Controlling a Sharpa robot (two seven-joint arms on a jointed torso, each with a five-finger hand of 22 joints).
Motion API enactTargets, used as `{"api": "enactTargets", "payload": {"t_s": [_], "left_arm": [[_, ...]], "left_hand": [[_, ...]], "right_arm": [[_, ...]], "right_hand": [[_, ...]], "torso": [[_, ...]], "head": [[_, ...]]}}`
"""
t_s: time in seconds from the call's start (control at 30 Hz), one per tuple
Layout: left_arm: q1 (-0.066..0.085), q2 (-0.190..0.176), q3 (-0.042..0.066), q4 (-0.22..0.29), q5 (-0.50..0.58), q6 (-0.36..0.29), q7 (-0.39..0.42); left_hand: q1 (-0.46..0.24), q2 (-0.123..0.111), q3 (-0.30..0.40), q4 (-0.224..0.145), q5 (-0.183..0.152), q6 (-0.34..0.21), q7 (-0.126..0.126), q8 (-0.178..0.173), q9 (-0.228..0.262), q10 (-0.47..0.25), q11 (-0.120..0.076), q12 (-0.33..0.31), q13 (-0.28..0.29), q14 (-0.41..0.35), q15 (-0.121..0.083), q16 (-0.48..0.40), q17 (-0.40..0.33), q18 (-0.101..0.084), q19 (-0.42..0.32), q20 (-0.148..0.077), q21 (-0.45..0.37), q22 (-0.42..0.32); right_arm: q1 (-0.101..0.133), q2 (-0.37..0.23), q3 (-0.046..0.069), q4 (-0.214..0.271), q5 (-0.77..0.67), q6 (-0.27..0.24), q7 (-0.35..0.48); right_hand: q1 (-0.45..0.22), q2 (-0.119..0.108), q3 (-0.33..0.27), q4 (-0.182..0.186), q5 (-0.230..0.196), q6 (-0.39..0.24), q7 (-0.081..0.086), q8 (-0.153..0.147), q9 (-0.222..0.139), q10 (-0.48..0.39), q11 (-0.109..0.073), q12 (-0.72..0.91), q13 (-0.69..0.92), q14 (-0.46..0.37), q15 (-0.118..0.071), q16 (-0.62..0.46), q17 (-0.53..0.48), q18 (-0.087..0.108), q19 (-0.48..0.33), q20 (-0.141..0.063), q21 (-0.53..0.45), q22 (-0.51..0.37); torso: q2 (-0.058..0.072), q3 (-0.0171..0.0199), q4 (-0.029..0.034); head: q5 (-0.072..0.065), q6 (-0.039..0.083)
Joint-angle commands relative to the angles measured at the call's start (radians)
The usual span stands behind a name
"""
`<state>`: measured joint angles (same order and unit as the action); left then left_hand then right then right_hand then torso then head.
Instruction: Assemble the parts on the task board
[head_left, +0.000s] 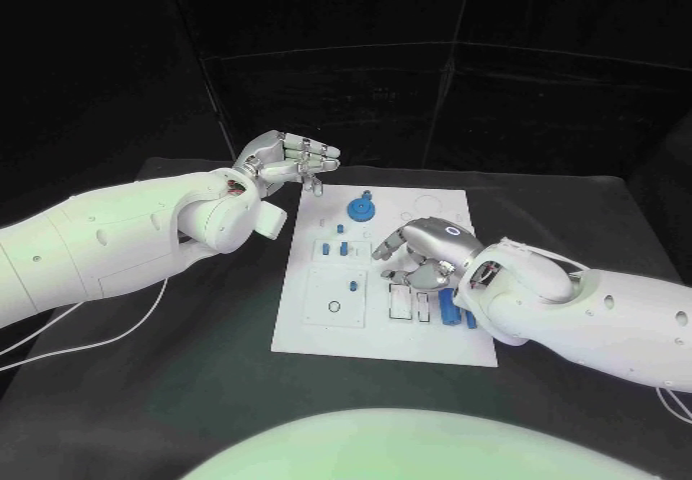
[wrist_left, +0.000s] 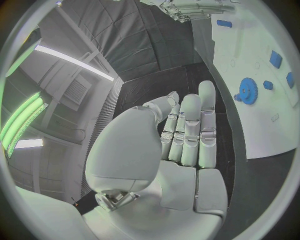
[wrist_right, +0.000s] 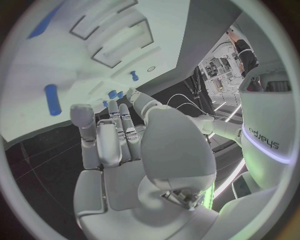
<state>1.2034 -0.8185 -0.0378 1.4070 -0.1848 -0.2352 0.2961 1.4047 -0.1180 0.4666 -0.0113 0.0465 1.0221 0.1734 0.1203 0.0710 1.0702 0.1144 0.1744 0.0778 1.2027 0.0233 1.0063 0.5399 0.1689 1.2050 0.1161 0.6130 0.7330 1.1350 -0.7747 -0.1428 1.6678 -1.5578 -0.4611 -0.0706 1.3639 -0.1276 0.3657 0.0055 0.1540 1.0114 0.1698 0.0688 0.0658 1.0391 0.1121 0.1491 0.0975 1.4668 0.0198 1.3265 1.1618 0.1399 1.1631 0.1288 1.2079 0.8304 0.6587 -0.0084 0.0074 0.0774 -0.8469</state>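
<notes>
The white task board (head_left: 378, 325) lies in the middle of the black table. On its far part stands a blue gear (head_left: 361, 208), seen again in the left wrist view (wrist_left: 248, 90). Small blue parts (head_left: 340, 247) sit in a row near the board's middle, and two longer blue parts (head_left: 453, 306) lie by its right edge. My left hand (head_left: 289, 160) hangs in the air past the board's far left corner, its fingers (wrist_left: 190, 130) side by side and holding nothing. My right hand (head_left: 423, 250) hovers low over the board's right half, fingers (wrist_right: 119, 135) bent, nothing in them.
Rectangular slots (head_left: 408, 300) and a square recess with a small ring (head_left: 335, 298) mark the board's near half. A blue peg (wrist_right: 52, 99) lies on the board just past my right fingertips. Black table (head_left: 188, 390) surrounds the board.
</notes>
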Motion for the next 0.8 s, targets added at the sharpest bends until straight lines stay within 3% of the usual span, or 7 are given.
{"api": "enactTargets", "payload": {"t_s": [0.03,0.13,0.27,0.5,0.8], "left_arm": [[0.001,0.0,0.0,-0.001,0.004,0.011,0.001],[0.001,0.002,0.0,-0.002,0.004,0.012,0.001],[0.001,0.002,-0.002,-0.003,0.004,0.013,0.001],[0.001,0.004,-0.002,-0.003,0.004,0.014,0.0],[0.001,0.003,-0.003,-0.002,0.004,0.014,0.0]], "left_hand": [[-0.001,0.005,-0.002,-0.004,0.002,-0.002,0.006,0.005,-0.001,-0.01,0.0,0.003,-0.002,-0.007,-0.001,-0.002,-0.001,0.012,-0.01,0.0,-0.006,-0.001],[-0.001,0.005,-0.002,-0.004,0.002,-0.002,0.006,0.005,-0.001,-0.01,0.0,0.003,-0.002,-0.007,-0.001,-0.002,-0.001,0.012,-0.01,0.0,-0.006,-0.001],[-0.001,0.005,-0.002,-0.004,0.002,-0.002,0.006,0.005,-0.001,-0.01,0.0,0.003,-0.002,-0.007,-0.001,-0.002,-0.001,0.012,-0.01,0.0,-0.006,-0.001],[-0.001,0.005,-0.002,-0.004,0.002,-0.002,0.006,0.005,-0.001,-0.01,0.0,0.003,-0.002,-0.007,-0.001,-0.002,-0.001,0.012,-0.01,0.0,-0.006,-0.001],[-0.001,0.005,-0.002,-0.004,0.002,-0.002,0.006,0.005,-0.001,-0.01,0.0,0.003,-0.002,-0.007,-0.001,-0.002,-0.001,0.012,-0.01,0.0,-0.006,-0.001]], "right_arm": [[0.014,-0.022,0.015,0.009,0.073,-0.005,-0.002],[0.035,-0.061,0.03,0.011,0.087,0.05,-0.022],[0.052,-0.093,0.037,0.0,0.07,0.118,-0.051],[0.06,-0.104,0.04,-0.015,0.033,0.194,-0.069],[0.061,-0.083,0.04,-0.042,-0.016,0.28,-0.096]], "right_hand": [[-0.003,-0.008,-0.01,0.0,0.007,-0.01,0.0,-0.006,0.0,-0.01,-0.001,0.005,-0.002,0.023,0.005,-0.004,-0.001,0.002,-0.006,0.0,-0.007,-0.004],[-0.005,-0.014,-0.026,0.0,0.008,-0.025,-0.004,-0.006,0.0,-0.02,-0.003,0.011,-0.004,0.022,0.003,-0.006,-0.004,0.003,-0.007,0.0,-0.01,-0.007],[-0.003,-0.016,-0.054,0.0,0.009,-0.042,-0.007,-0.005,0.001,-0.051,-0.002,0.016,-0.01,0.022,0.003,-0.008,-0.009,0.005,-0.014,-0.001,-0.021,-0.022],[0.005,-0.011,-0.102,0.001,0.003,-0.079,-0.017,-0.006,0.001,-0.09,0.001,0.032,-0.018,0.013,0.006,-0.034,-0.048,0.011,-0.034,0.001,-0.05,-0.063],[0.016,0.0,-0.117,0.0,0.002,-0.079,-0.019,-0.003,0.003,-0.09,0.0,0.048,-0.019,0.012,0.005,-0.039,-0.055,0.011,-0.032,0.001,-0.053,-0.066]], "torso": [[0.001,-0.0004,0.0021],[0.001,-0.0005,0.0048],[0.001,-0.0012,0.0033],[0.003,-0.0002,0.0029],[0.004,-0.0011,0.0043]], "head": [[-0.007,0.008],[-0.012,0.014],[-0.014,0.02],[-0.014,0.025],[-0.017,0.026]]}}
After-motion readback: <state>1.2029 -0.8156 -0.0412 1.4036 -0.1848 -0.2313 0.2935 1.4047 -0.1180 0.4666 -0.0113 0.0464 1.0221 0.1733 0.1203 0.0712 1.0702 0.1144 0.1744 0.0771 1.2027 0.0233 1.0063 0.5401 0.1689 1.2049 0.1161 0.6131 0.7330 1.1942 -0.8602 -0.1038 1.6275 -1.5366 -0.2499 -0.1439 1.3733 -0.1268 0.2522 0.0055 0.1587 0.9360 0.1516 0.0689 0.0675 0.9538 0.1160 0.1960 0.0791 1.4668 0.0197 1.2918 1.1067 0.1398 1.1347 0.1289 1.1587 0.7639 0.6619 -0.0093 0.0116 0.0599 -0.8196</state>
